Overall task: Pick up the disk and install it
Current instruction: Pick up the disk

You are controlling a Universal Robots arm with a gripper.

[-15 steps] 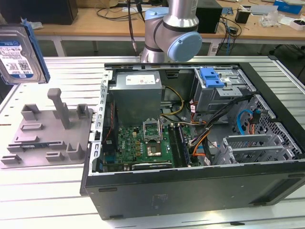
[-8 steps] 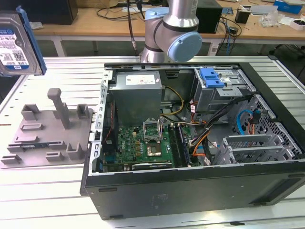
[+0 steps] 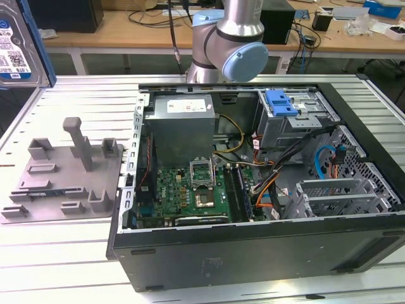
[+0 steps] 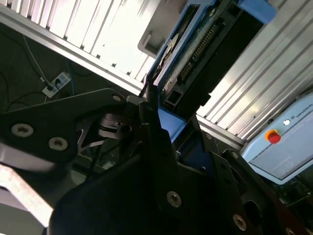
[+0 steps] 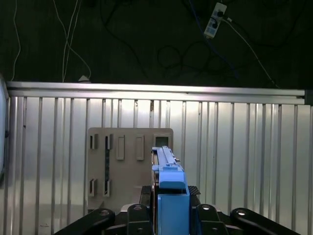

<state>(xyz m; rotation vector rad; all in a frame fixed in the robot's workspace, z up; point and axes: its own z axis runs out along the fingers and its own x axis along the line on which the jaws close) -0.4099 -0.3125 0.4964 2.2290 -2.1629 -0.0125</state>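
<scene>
Ribbed aluminium table (image 3: 63,253) carries two items: an open computer case (image 3: 253,259) toward the exterior view's right and a grey fixture plate (image 3: 63,171) toward its left. Desks with cables stand behind. The arm (image 3: 228,44) rises behind the case.

Inside the case, a grey power-supply box (image 3: 180,123) sits at the rear. A drive cage (image 3: 304,123) with a blue latch (image 3: 281,104) on top sits toward the exterior view's right.

The disk (image 3: 16,44) appears at the exterior view's upper left corner, with the label facing the camera and the blue carrier along its edge. It is off the table and well apart from the drive cage.

In the first wrist view the gripper (image 5: 172,195) is pinched on the disk (image 5: 168,166). Black fingers (image 5: 145,196) flank the blue carrier on both sides, and the disk projects edge-on beyond the fingertips. Behind it lie the fixture plate (image 5: 122,161) and the table slats — past the table edge, a dark floor with cables.

In the second wrist view the disk (image 4: 195,49) extends away from the gripper body, circuit-board side showing — its carrier end is seated between the fingers.
</scene>
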